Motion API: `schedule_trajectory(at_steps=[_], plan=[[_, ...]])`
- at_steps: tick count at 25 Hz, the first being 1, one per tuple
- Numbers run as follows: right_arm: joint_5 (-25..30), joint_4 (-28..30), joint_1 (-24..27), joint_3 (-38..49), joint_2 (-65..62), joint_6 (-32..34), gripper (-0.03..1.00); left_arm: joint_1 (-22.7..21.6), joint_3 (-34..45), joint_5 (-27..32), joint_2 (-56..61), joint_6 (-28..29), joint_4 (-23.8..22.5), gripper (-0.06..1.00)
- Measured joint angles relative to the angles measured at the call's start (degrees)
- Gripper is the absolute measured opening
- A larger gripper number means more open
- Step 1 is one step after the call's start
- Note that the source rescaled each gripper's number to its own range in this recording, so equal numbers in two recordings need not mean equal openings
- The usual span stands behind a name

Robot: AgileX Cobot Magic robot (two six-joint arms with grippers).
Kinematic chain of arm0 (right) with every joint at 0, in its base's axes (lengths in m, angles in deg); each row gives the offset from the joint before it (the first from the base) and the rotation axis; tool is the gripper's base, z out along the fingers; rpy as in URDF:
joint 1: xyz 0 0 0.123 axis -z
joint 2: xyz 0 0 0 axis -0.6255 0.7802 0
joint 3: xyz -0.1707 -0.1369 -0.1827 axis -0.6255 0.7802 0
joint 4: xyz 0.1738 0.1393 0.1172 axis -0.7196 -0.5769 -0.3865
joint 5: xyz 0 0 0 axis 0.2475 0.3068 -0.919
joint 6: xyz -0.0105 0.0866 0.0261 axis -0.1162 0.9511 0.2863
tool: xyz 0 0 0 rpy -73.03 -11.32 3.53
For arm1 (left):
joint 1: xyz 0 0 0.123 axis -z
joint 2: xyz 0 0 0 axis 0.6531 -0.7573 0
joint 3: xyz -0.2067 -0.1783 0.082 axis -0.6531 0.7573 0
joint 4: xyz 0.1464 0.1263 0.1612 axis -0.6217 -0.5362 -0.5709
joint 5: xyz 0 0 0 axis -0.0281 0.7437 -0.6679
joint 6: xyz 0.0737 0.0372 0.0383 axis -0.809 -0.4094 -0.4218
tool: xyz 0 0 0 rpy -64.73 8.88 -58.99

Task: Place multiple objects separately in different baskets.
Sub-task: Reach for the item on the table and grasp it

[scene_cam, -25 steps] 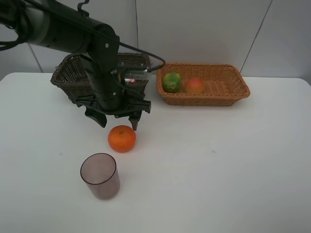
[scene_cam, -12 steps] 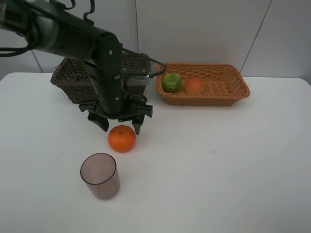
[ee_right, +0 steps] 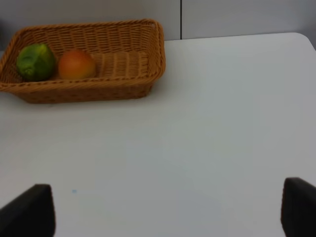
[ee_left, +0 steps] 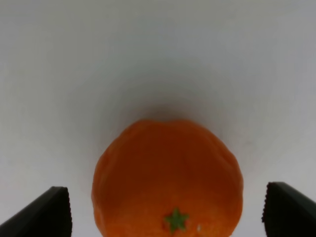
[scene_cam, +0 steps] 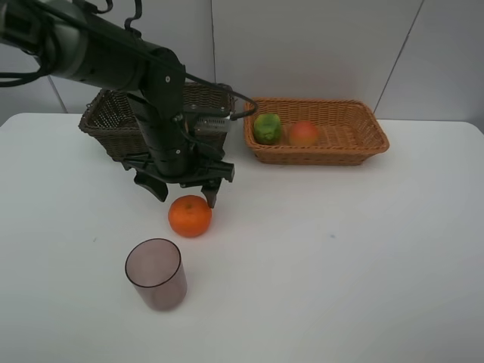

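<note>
Tan woven basket (scene_cam: pixel 325 156) holds mottled round fruit (scene_cam: pixel 267 128).

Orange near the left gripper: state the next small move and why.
Probably lower the left gripper straight down. Its fingers stand wide open on either side of the orange, which lies free on the table, and they seem too high to close around its middle yet.

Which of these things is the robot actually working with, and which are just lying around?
Part of the job: orange, open left gripper.
Just lying about: translucent mauve cup, green mottled fruit, red-yellow fruit, light tan basket, dark brown basket.
</note>
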Motion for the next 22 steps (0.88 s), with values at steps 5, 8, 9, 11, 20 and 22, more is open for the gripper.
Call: schedule_trajectory(at_steps=[5, 8, 9, 11, 20, 22], plan=[[0.0, 0.0, 0.0, 0.0, 0.0, 0.0, 1.00, 0.0, 0.0, -0.4, -1.5, -1.1, 0.0, 1.00], [0.0, 0.0, 0.0, 0.0, 0.0, 0.0, 1.00, 0.0, 0.0, -0.4, -2.4, -1.6, 0.0, 1.00], [0.0, 0.0, 0.0, 0.0, 0.0, 0.0, 1.00, 0.0, 0.0, -0.5, -2.7, -1.6, 0.1, 1.00], [0.0, 0.0, 0.0, 0.0, 0.0, 0.0, 1.00, 0.0, 0.0, -0.9, -3.6, -1.6, 0.7, 1.00], [0.0, 0.0, 0.0, 0.0, 0.0, 0.0, 1.00, 0.0, 0.7, -2.8, -6.0, -3.1, 1.5, 1.00], [0.0, 0.0, 0.0, 0.0, 0.0, 0.0, 1.00, 0.0, 0.7, -2.8, -6.7, -3.1, 1.5, 1.00]])
